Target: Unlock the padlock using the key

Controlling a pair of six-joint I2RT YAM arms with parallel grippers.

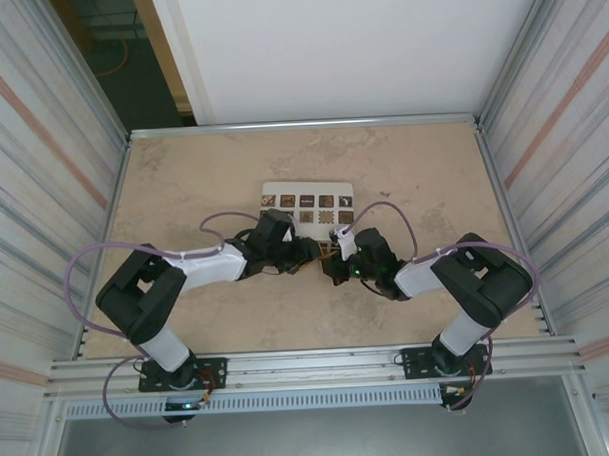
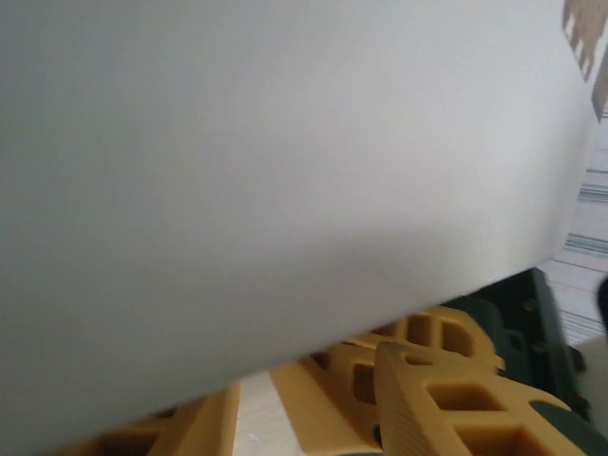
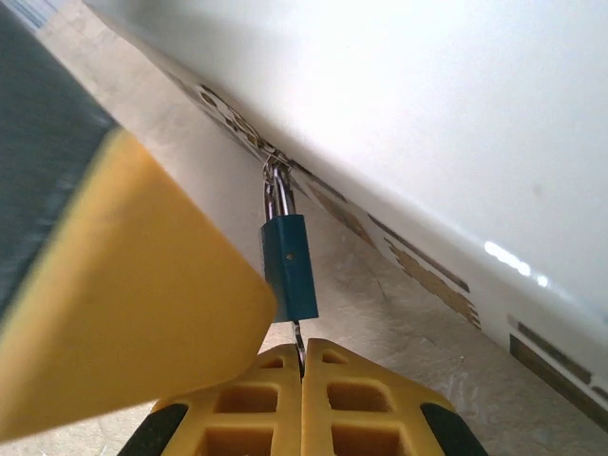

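**Key pinched under the padlock at the box's near edge**

We see the beige tabletop (image 1: 183, 192) with the white box (image 1: 306, 193) of dark patterned squares lying near its middle. The left arm (image 1: 186, 267) stretches in from 8 o'clock, and its left hand (image 1: 307, 254) sits just at 6 o'clock of the box. The right arm (image 1: 466, 272) comes in from 4 o'clock and meets it there.

From the right wrist, the right hand (image 3: 302, 354) has its yellow fingers (image 3: 361, 399) pressed together, pinching the key (image 3: 297, 340). The key shows as a thin metal blade running from their seam toward 12 o'clock into the underside of the padlock (image 3: 290, 266). The padlock, a small blue block, stands roughly upright just above those fingertips, close beside the box's wall.

A broad yellow finger (image 3: 123, 304) of the left hand lies at 8 o'clock of the padlock and overlaps its lower corner. The left hand is partly spread, not gripping.

The pale metal loop (image 3: 275, 190) leaves the padlock at 12 o'clock and reaches the box's lower edge. We cannot tell whether the two touch.
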